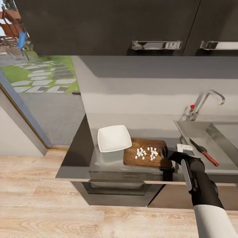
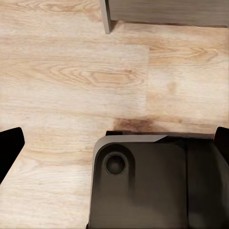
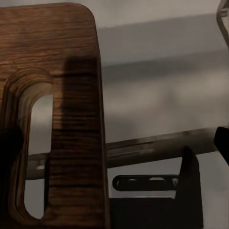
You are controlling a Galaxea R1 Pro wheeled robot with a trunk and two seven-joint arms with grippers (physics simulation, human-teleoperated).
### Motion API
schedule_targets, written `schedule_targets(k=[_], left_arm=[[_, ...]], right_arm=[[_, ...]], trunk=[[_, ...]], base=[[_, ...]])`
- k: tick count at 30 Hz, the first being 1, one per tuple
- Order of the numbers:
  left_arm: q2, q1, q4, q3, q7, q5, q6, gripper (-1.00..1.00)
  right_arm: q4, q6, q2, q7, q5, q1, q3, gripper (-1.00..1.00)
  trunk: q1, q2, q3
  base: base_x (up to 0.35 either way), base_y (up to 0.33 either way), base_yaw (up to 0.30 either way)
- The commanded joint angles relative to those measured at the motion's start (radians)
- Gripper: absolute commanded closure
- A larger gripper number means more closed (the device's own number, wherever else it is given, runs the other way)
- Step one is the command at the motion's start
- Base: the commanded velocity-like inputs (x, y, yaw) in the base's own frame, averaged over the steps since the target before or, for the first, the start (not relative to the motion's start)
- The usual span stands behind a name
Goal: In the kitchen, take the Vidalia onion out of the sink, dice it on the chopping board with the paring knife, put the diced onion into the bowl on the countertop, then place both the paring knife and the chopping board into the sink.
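The dark brown chopping board (image 1: 145, 152) lies on the grey countertop (image 1: 79, 158) with several small white onion dice (image 1: 146, 153) scattered on it. Touching its left corner sits the white square bowl (image 1: 114, 138), with nothing visible inside. My right gripper (image 1: 164, 153) is at the board's handle end, open; in the right wrist view the slotted end of the board (image 3: 71, 119) lies between its spread fingers (image 3: 223, 143). The paring knife (image 1: 205, 152) rests on the steel of the sink (image 1: 195, 132). My left gripper (image 2: 114, 143) hangs open above the floor.
A chrome tap (image 1: 206, 100) with a red knob stands behind the sink. Dark upper cabinets (image 1: 109, 26) with bar handles hang overhead. The counter's left end borders a doorway onto a garden. The wood floor (image 2: 71, 71) and my dark base (image 2: 152, 181) lie below.
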Motion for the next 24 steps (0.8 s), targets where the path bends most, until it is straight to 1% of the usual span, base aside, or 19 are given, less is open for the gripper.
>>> schedule_targets(k=[1, 5, 19, 24], left_arm=[[0.001, 0.000, -0.001, -0.007, 0.006, 0.010, -0.002, -1.00], [0.001, 0.000, -0.001, -0.007, 0.006, 0.010, -0.002, -1.00], [0.000, 0.000, 0.000, -0.007, 0.006, 0.010, -0.002, -1.00], [0.000, 0.000, 0.000, -0.007, 0.006, 0.010, -0.002, -1.00]], right_arm=[[-0.001, 0.005, 0.000, 0.006, 0.004, -0.001, -0.001, -1.00], [-0.001, 0.005, 0.000, 0.006, 0.004, -0.001, -0.001, -1.00], [0.010, 0.005, 0.000, 0.007, 0.004, -0.001, -0.001, -1.00], [0.011, 0.005, 0.001, 0.008, 0.004, -0.001, -0.001, -1.00]], trunk=[[0.000, -0.001, -0.003], [0.000, -0.001, -0.007], [0.000, -0.001, -0.008], [0.000, -0.001, -0.013]], base=[[0.000, 0.004, 0.000], [0.000, 0.001, 0.000], [0.000, 0.000, 0.000], [0.000, 0.000, 0.000]])
